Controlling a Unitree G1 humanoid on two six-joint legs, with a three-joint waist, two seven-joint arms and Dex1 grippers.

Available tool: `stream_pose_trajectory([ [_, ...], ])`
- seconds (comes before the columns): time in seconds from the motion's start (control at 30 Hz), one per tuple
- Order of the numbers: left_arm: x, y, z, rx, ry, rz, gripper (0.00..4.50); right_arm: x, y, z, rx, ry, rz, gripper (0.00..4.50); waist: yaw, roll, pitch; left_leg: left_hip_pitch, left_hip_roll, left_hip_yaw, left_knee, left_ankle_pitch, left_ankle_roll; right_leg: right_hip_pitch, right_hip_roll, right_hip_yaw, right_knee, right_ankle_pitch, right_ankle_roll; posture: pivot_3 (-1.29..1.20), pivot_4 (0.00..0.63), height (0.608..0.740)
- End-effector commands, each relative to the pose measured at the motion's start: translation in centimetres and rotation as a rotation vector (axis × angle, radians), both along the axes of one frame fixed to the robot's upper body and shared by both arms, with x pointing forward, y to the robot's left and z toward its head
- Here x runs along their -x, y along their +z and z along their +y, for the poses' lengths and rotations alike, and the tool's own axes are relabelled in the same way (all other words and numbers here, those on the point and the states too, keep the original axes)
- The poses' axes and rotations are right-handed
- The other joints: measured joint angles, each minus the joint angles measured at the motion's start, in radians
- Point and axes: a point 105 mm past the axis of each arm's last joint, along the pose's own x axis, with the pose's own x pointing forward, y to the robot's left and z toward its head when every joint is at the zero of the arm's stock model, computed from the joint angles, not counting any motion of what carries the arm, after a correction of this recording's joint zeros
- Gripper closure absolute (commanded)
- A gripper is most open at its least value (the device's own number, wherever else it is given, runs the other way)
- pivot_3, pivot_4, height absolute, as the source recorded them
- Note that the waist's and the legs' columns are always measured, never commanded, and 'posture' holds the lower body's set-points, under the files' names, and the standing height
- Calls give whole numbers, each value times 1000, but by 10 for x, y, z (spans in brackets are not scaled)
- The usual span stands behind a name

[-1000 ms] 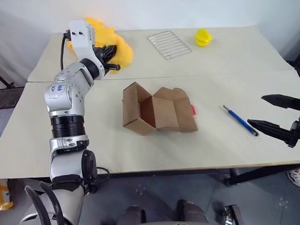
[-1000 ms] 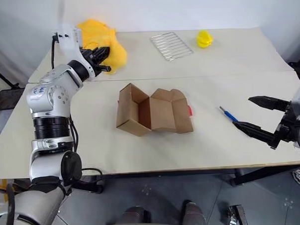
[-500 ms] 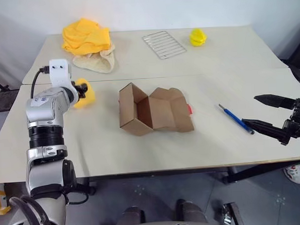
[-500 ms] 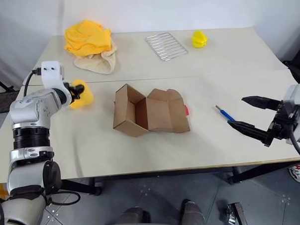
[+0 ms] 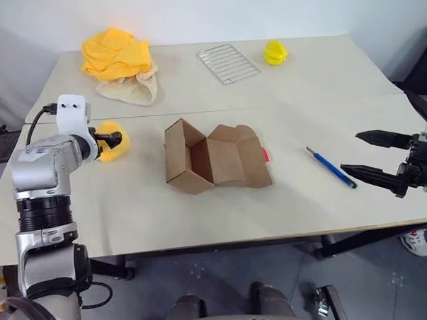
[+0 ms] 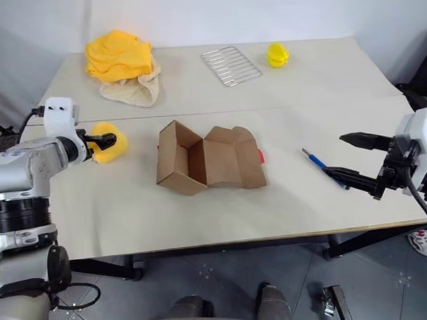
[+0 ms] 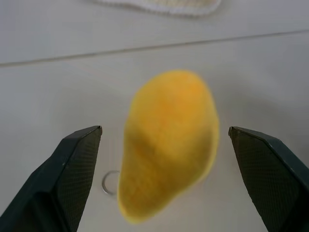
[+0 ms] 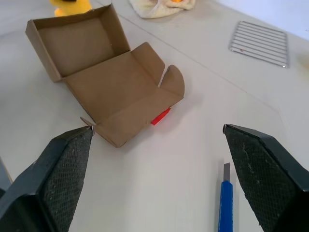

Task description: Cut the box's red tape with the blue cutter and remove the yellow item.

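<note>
The box [image 5: 215,158] lies opened out near the middle of the desk [image 5: 202,217], its flaps spread flat and its inside bare. The red tape [image 5: 265,155] shows as a small strip at the flap edge on the side toward the right end of the desk. The blue cutter [image 5: 330,167] lies flat on the desk between the box and the right edge, touching nothing.

The yellow item [image 5: 112,142] sits on the desk near the left edge, well apart from the box. The left tool [image 7: 164,145] has its two fingers spread wide on either side of the yellow item, with clear gaps on both sides, so nothing is clamped. The right tool [image 5: 369,155] hangs over the right edge of the desk just beyond the cutter, its fingers spread wide and holding nothing.

At the far left corner lies a yellow cloth [image 5: 117,54] on a pale cloth [image 5: 132,89]. Along the far edge lie a wire rack [image 5: 228,63] and a small yellow ridged object [image 5: 275,52].
</note>
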Motion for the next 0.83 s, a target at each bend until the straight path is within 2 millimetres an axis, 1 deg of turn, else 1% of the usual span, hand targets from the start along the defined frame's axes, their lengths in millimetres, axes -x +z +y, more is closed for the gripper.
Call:
stream_pose_trajectory([
  [0.03,26,37,-12,-53,-263,-208,40,1,8,-6,37,10,-15,0,-1,0,0,0,0,0,0,0,0,0,0,0,0,0,0,0,150,740],
  [0.07,40,32,-20,-50,-378,-216,40,-1,9,-9,41,7,-9,0,-3,0,0,0,0,0,0,0,-1,0,0,0,0,0,0,0,150,740],
  [0.1,59,22,-29,-25,-515,-216,40,-3,7,-14,50,3,3,0,-3,1,0,1,0,1,-1,-1,-1,-1,0,1,0,0,0,0,150,740],
  [0.13,73,16,-36,-10,-608,-217,40,-4,7,-17,57,0,11,0,-6,1,0,2,1,2,-1,-1,-2,0,0,1,0,0,0,0,150,740],
  [0.17,85,12,-39,42,-663,-220,40,-5,4,-21,69,-2,24,0,-8,1,0,3,1,2,-1,-2,-2,0,0,1,0,0,-1,0,150,740],
  [0.23,96,11,-38,131,-693,-252,40,-7,0,-26,93,1,47,0,-3,1,0,3,2,3,0,-2,-2,0,0,1,0,0,-1,0,150,740],
  [0.27,102,8,-39,125,-721,-265,40,-7,-2,-27,102,4,55,0,0,1,0,3,3,4,1,-2,-2,0,0,0,1,0,-1,0,150,740],
  [0.33,114,-10,-38,135,-775,-189,40,-10,-7,-29,116,10,73,0,-1,1,0,3,3,4,2,-2,-2,1,0,-1,1,0,-2,0,150,740],
  [0.4,125,-36,-34,90,-827,-84,40,-13,-15,-32,136,14,100,0,-4,2,0,5,3,6,1,-3,-1,1,0,1,2,0,-2,0,150,740],
  [0.43,129,-44,-32,69,-846,-62,40,-14,-18,-33,143,16,109,0,-7,3,0,5,3,7,0,-3,-1,1,0,2,2,0,-2,0,150,740],
  [0.47,131,-48,-27,75,-833,-75,40,-14,-25,-37,151,9,130,0,-7,4,0,6,3,7,0,-3,-1,1,0,2,1,0,-2,0,150,740],
  [0.53,132,-52,-18,82,-803,-108,40,-13,-38,-44,167,2,164,0,-4,4,0,5,3,8,-1,-3,-1,0,0,2,1,0,-3,0,150,740],
  [0.6,133,-58,-11,54,-767,-97,40,-13,-48,-51,177,-9,192,0,-2,4,0,5,3,8,0,-3,0,0,0,2,1,0,-3,0,150,740],
  [0.67,134,-63,-5,40,-744,-81,40,-15,-52,-54,173,-22,199,0,-4,4,0,5,3,8,0,-4,1,0,0,2,1,0,-3,0,150,740],
  [0.73,134,-67,3,43,-717,-73,40,-18,-53,-53,165,-29,192,0,-7,4,1,5,3,8,0,-4,1,0,0,2,1,0,-3,0,150,740],
  [0.83,134,-71,5,30,-708,-78,40,-18,-55,-51,152,-40,175,0,-10,5,1,5,4,8,-1,-4,1,0,0,2,1,0,-3,0,150,740],
])
